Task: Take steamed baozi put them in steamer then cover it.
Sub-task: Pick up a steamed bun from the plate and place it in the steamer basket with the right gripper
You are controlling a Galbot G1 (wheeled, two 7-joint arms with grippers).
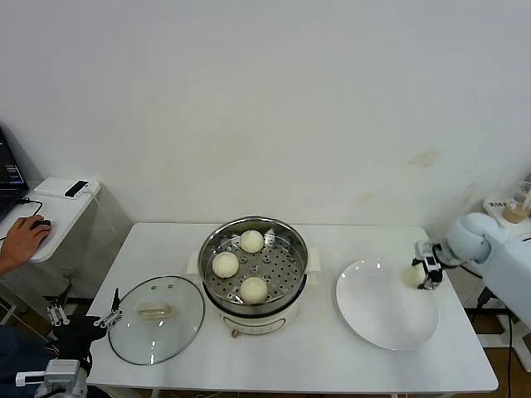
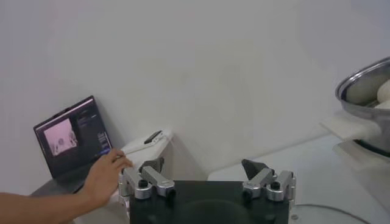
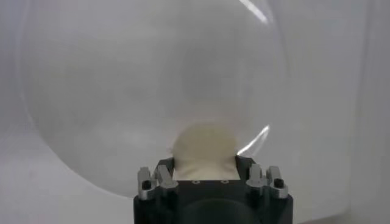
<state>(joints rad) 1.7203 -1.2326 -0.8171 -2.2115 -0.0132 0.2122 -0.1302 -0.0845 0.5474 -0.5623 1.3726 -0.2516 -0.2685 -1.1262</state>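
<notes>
Your right gripper (image 1: 425, 274) grips the last baozi (image 1: 412, 275) over the white plate (image 1: 382, 319); left gripper (image 2: 207, 176) spread wide, parked beside the table (image 1: 332, 365)

The right hand (image 3: 204, 167) hides the baozi's (image 3: 204, 146) lower part.

Wall (image 1: 265, 99): plain white, with faint stains toward the right.
Table (image 1: 332, 348): white, rectangular, set against the wall.
Side desk (image 1: 50, 211): white, left of the table, carrying a small white box with a dark device on top.
Laptop (image 2: 73, 143): open on the side desk, screen lit.
Shelf (image 1: 510, 207): at the right edge, holding a cup.
Light: even, soft.
</notes>
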